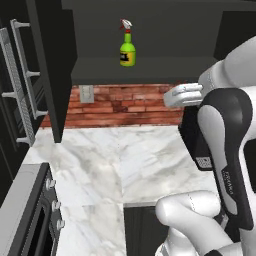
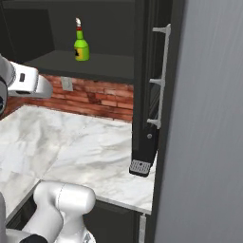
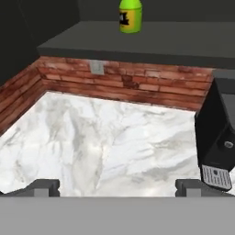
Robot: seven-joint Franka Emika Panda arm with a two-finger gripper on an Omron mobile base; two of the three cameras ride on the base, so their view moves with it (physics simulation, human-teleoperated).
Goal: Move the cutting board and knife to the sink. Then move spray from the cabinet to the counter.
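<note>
The green spray (image 1: 127,51) (image 2: 81,48) stands upright on the dark shelf of the open cabinet (image 1: 150,70) (image 2: 95,66), above the brick wall. In the hand view the spray (image 3: 130,16) is at the top edge, on the cabinet shelf (image 3: 160,41). My gripper (image 3: 117,189) is open, its two fingertips (image 3: 46,187) far apart with nothing between them. It hangs over the white marble counter (image 1: 115,160) (image 2: 71,142) (image 3: 105,133), below and short of the shelf. The cutting board, the knife and the sink are out of view.
A black coffee machine (image 1: 192,135) (image 2: 144,147) (image 3: 218,133) stands on the counter's right side. The cabinet door (image 1: 50,65) with silver bar handles (image 1: 22,80) hangs open at left. A stove (image 1: 30,215) sits at lower left. A grey fridge panel (image 2: 213,118) is on the right.
</note>
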